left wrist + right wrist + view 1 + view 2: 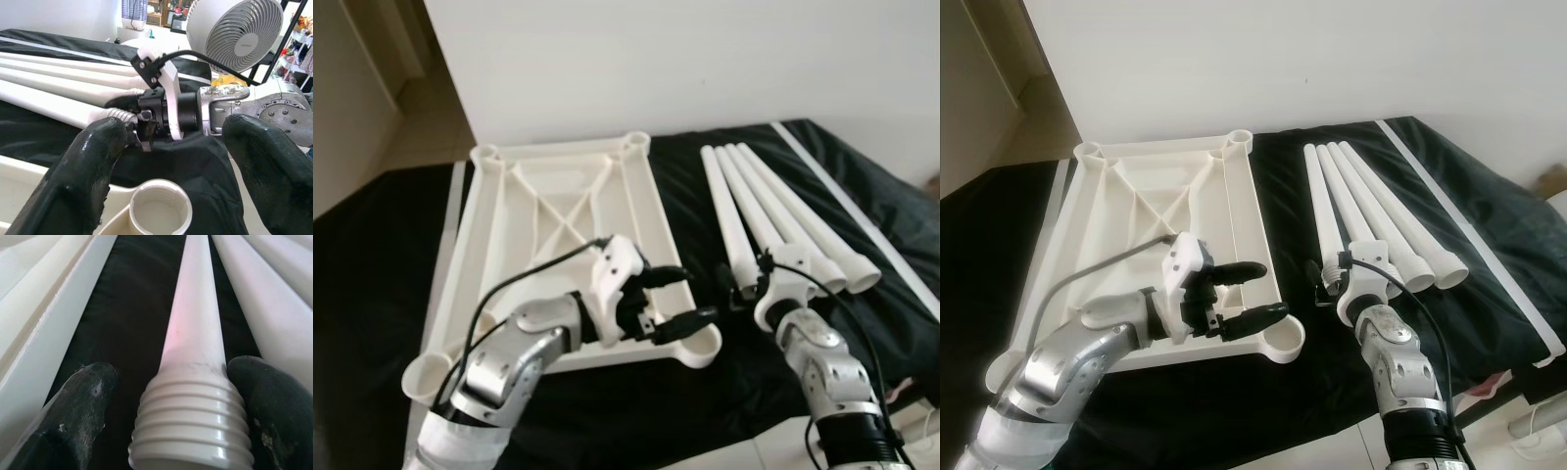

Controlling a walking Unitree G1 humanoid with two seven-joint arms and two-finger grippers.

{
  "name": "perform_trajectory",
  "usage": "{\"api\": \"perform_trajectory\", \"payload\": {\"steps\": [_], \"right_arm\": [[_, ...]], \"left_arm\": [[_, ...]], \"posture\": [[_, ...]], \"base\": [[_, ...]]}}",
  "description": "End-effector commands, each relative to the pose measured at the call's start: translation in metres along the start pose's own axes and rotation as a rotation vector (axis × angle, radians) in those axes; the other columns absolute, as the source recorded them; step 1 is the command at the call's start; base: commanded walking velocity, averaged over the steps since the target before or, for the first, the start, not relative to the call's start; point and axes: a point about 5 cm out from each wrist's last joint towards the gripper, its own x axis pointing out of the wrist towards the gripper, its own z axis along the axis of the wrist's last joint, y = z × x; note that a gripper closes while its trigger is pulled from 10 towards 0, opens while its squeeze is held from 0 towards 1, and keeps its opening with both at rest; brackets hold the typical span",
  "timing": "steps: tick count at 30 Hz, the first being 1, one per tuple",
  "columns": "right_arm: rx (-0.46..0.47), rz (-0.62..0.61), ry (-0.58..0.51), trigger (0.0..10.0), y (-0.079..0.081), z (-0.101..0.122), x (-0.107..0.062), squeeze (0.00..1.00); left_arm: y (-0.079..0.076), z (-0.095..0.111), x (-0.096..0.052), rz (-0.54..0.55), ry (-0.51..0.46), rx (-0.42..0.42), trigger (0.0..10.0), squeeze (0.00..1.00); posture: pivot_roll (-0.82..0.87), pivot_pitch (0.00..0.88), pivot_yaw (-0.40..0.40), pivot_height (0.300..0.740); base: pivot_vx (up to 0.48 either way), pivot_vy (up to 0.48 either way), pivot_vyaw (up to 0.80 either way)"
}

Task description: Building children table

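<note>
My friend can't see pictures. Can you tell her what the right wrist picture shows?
Two black fingers of the right gripper sit on either side of a white table leg's ridged screw end, open around it. More white legs lie beside it on a black cloth.

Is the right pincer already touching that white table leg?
Cannot tell. The right wrist view shows the right pincer straddling the leg's threaded end: a dark gap beside one finger, the other right against it, contact unclear.

Left claw (171, 171) spread wide above the tabletop's corner socket (160, 211); right claw (142, 125) sits at the white legs' (58, 88) threaded ends, fan (234, 34) behind.
</note>
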Motion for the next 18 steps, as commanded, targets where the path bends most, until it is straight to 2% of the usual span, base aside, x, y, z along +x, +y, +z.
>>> {"api": "perform_trajectory", "payload": {"steps": [1,9,10,11,12,13,18], "right_arm": [[0.023,-0.013,0.036,10.0,-0.001,-0.005,-0.002,0.00],[0.022,-0.008,0.116,10.0,0.010,-0.019,-0.007,0.00],[0.033,-0.018,0.139,1.7,0.013,-0.024,-0.009,0.00],[0.033,-0.018,0.139,1.7,0.013,-0.024,-0.009,0.00],[0.043,-0.024,0.145,0.5,0.014,-0.025,-0.012,0.00],[0.052,-0.028,0.147,0.0,0.015,-0.026,-0.015,0.00],[0.043,-0.009,0.125,0.0,0.025,-0.022,-0.030,0.00]], "left_arm": [[0.002,0.003,0.001,0.040,-0.005,-0.007,10.0,0.00],[0.002,0.004,0.003,0.043,-0.010,-0.033,10.0,0.00],[0.002,0.003,0.004,0.047,-0.006,-0.039,10.0,0.00],[0.002,0.003,0.004,0.047,-0.006,-0.039,10.0,0.00],[0.002,0.003,0.004,0.049,-0.004,-0.042,10.0,0.00],[0.002,0.003,0.003,0.050,-0.003,-0.043,10.0,0.00],[0.002,0.004,0.002,0.054,-0.002,-0.050,10.0,0.00]], "posture": [[-0.06,0.000,0.008,0.740],[-0.07,0.000,0.004,0.740],[-0.07,0.000,0.003,0.740],[-0.07,0.000,0.003,0.740],[-0.07,0.000,0.002,0.740],[-0.07,0.001,0.002,0.740],[-0.08,0.006,0.004,0.740]], "base": [[0.000,0.000,0.00],[0.000,0.000,0.00],[0.000,0.000,0.00],[0.000,0.000,0.00],[0.000,0.000,0.00],[0.000,0.000,0.00],[0.000,0.000,0.00]]}}
